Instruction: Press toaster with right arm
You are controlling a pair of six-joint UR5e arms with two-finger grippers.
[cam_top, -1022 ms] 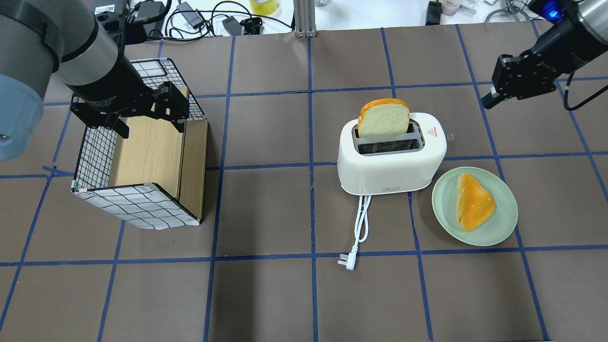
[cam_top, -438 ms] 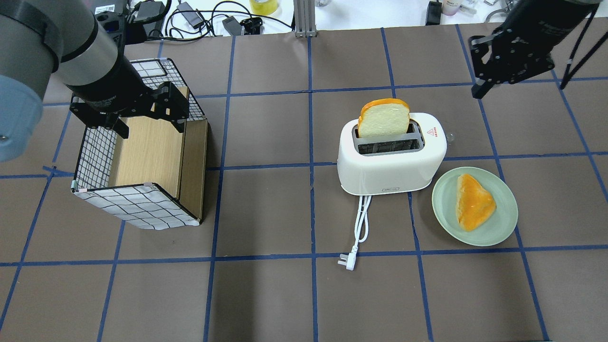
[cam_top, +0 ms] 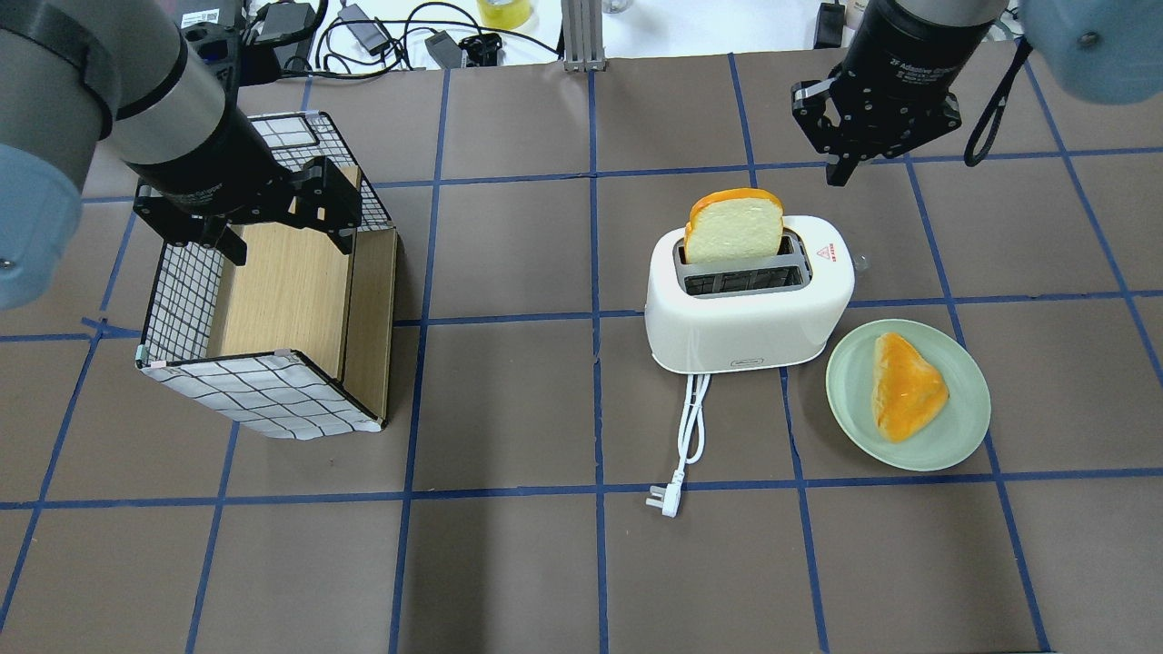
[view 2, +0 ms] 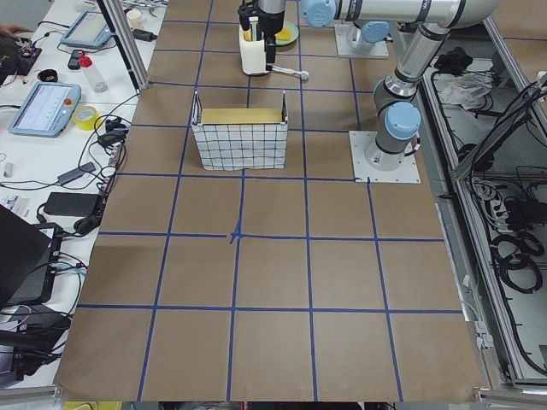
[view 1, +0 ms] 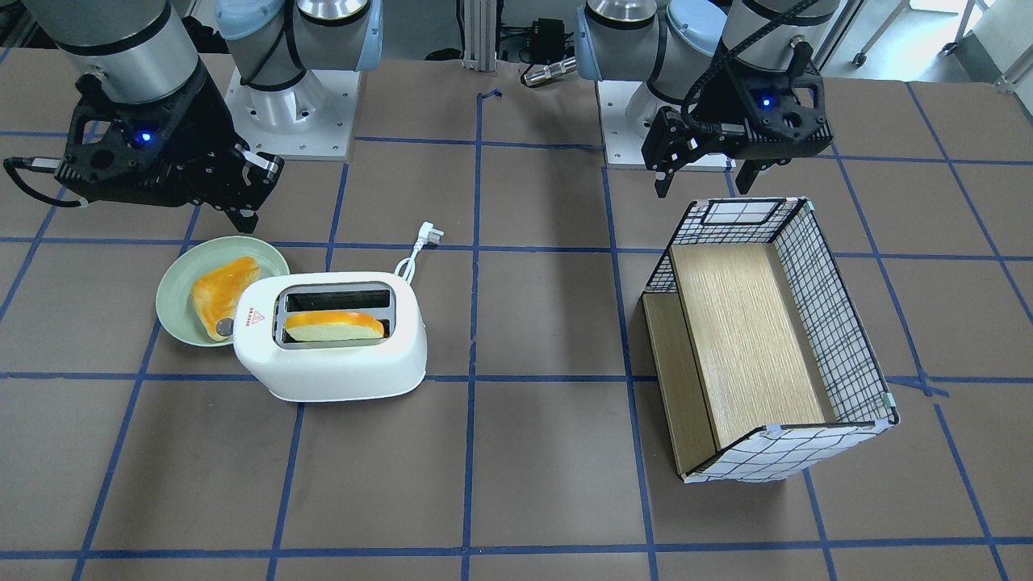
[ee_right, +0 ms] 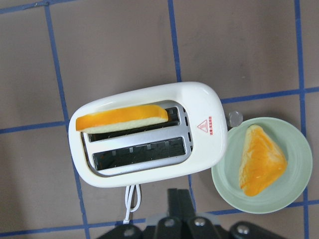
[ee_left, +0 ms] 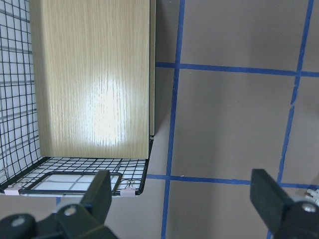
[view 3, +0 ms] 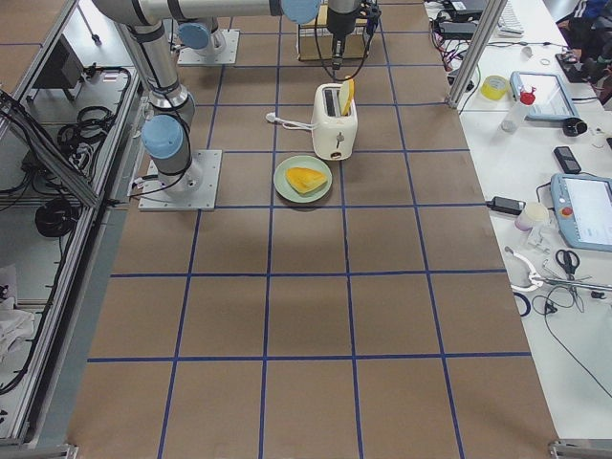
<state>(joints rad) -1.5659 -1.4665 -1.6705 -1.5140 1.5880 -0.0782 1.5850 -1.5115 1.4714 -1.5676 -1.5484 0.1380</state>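
Note:
The white two-slot toaster [cam_top: 750, 309] stands right of the table's middle, with a bread slice [cam_top: 734, 225] upright in its far slot. It also shows in the front view [view 1: 331, 359] and from above in the right wrist view [ee_right: 149, 144]. A small clear lever knob [cam_top: 859, 263] sticks out of its right end. My right gripper [cam_top: 838, 171] is shut and empty, and hangs in the air beyond the toaster's right end, apart from it. My left gripper [cam_top: 286, 241] is open and empty above the grid-patterned box.
The grid-patterned box [cam_top: 263, 400] with wooden panels lies at the left. A green plate [cam_top: 963, 431] with a triangular toast [cam_top: 907, 386] sits right of the toaster. The white cord and plug [cam_top: 668, 500] trail toward the near side.
My right gripper has swung left from the table's right edge toward the toaster's far right end and turned to point down. The left arm, toaster and bread have not moved.

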